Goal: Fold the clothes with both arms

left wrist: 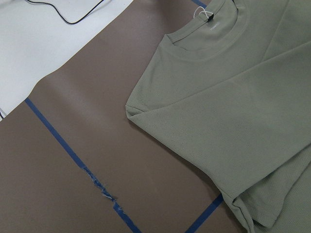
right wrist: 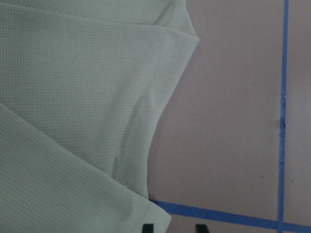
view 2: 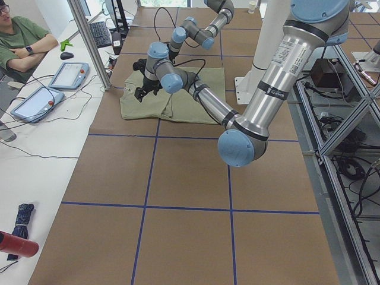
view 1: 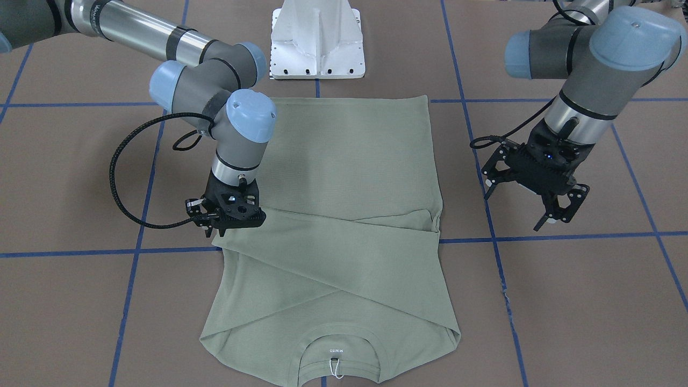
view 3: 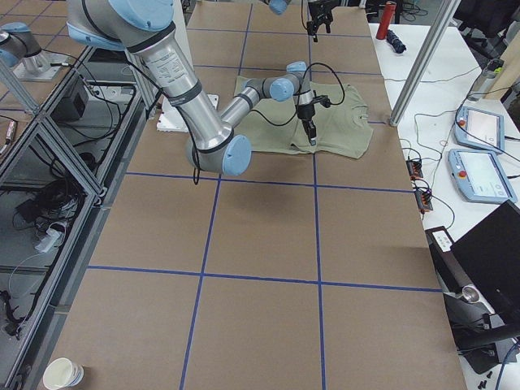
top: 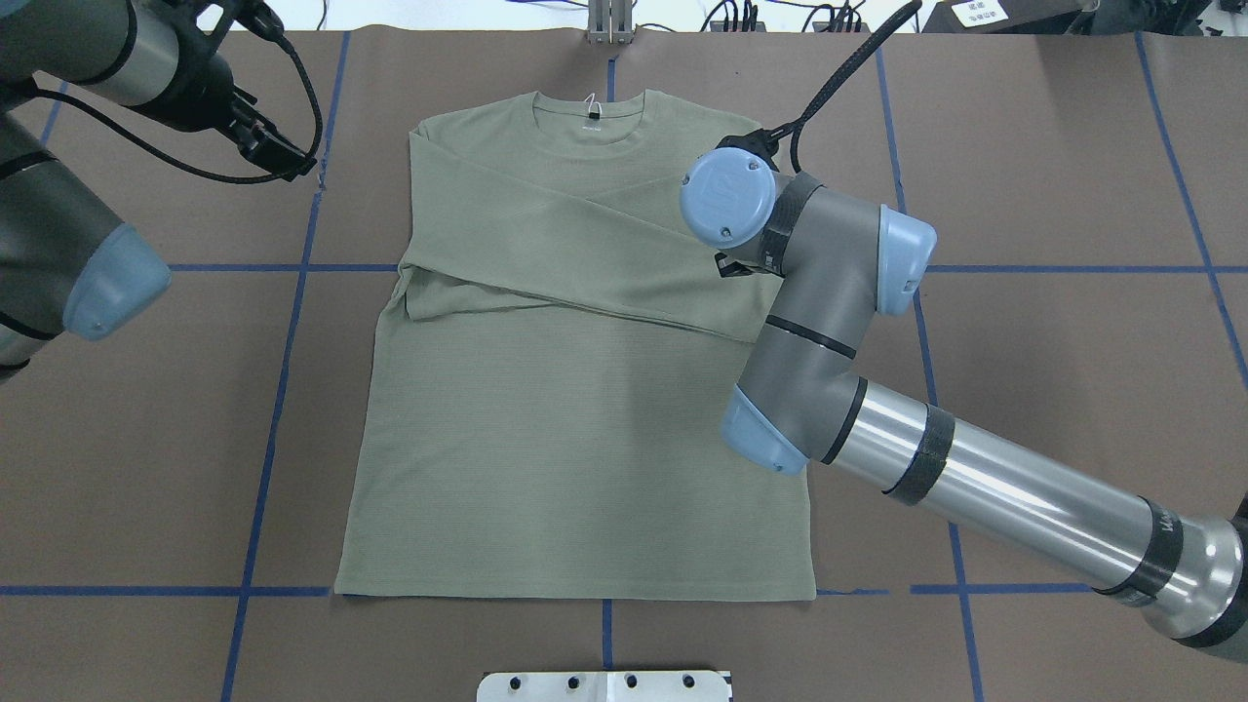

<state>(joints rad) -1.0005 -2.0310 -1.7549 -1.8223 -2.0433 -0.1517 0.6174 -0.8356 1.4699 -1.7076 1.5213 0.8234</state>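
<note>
shirt (view 1: 349, 161) flat on desk (view 1: 591, 295), sleeves crossed over chest; right fingers (view 1: 207, 230) slightly apart at shirt's cuff-side edge, likely placing that sleeve; left fingers (view 1: 563, 207) wide, parked clear of shirt's other side.

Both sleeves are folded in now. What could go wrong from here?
The right gripper sits low at the edge of the shirt, by the crossed sleeves; pulling away could drag a sleeve open. The left gripper hangs open over bare table, off the cloth; a one-sided lift would skew the fold.
</note>
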